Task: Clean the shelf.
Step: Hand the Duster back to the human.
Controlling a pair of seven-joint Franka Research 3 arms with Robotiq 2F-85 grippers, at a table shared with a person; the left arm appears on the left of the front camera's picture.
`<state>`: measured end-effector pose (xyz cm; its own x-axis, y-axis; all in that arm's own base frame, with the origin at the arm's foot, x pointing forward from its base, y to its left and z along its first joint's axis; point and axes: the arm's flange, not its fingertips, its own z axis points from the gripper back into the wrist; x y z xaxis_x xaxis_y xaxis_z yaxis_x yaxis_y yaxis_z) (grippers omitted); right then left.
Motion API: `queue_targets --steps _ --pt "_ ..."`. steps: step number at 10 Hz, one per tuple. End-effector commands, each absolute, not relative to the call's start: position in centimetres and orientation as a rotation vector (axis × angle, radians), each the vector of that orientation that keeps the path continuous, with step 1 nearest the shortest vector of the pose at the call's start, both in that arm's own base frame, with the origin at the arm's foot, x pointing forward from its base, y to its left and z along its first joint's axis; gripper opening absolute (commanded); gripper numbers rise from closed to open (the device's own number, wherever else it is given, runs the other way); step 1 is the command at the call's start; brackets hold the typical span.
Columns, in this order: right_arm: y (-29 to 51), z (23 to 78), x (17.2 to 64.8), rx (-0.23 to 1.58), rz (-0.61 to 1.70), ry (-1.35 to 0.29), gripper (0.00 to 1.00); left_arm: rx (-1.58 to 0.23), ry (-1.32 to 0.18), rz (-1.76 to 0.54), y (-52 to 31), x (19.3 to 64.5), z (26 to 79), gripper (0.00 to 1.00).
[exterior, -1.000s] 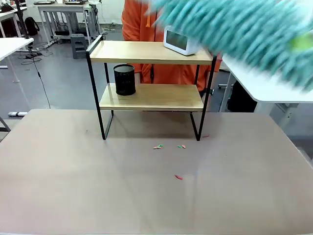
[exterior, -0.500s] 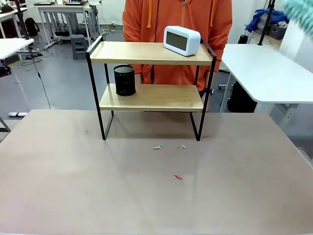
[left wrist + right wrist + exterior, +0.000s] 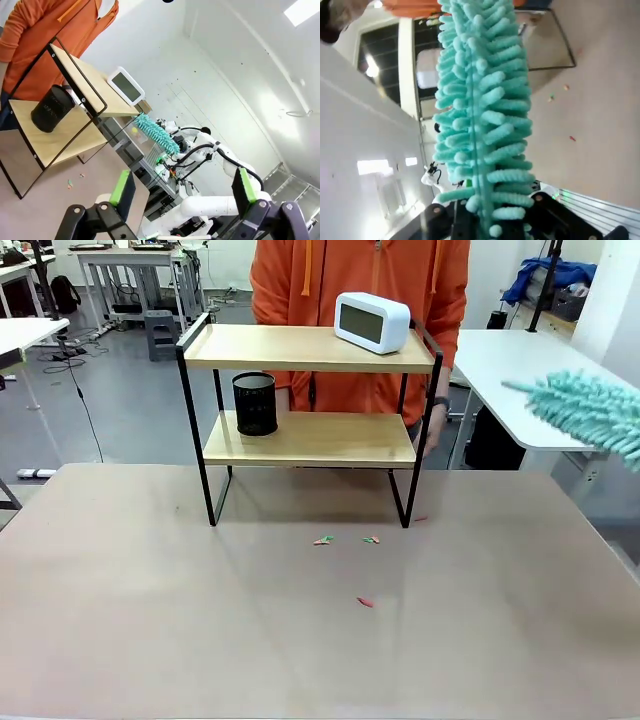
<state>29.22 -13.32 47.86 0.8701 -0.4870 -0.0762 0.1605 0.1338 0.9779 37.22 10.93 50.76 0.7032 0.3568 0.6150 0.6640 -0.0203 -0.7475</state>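
The shelf (image 3: 310, 348) stands at the table's far middle, with two wooden boards in a black frame. A white clock (image 3: 372, 322) sits on its top board and a black mesh cup (image 3: 255, 403) on the lower one. A teal fluffy duster (image 3: 590, 410) pokes in from the right edge, level with the lower board and apart from the shelf. My right gripper (image 3: 485, 222) is shut on the duster (image 3: 480, 115) at its base. My left gripper (image 3: 182, 187) is open and holds nothing, well away from the shelf (image 3: 80, 80).
Small coloured scraps (image 3: 322, 539) (image 3: 365, 602) lie on the table (image 3: 150, 620) in front of the shelf. A person in an orange hoodie (image 3: 360, 280) stands right behind the shelf. A white table (image 3: 530, 390) stands at the right.
The duster swept across the top right of the front view, swung out at the upper right corner, and has now come down to the right edge beside the shelf.
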Motion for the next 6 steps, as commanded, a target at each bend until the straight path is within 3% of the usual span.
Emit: queue_targets --steps 1,6 --pt "-11.8 47.5 28.1 1.306 -0.518 -0.239 0.00 -1.638 -0.821 -0.302 11.1 37.2 51.0 1.00" --pt "-13.3 47.9 29.2 1.361 -0.479 -0.288 0.00 -1.638 -0.821 -0.302 11.1 37.2 51.0 1.00"
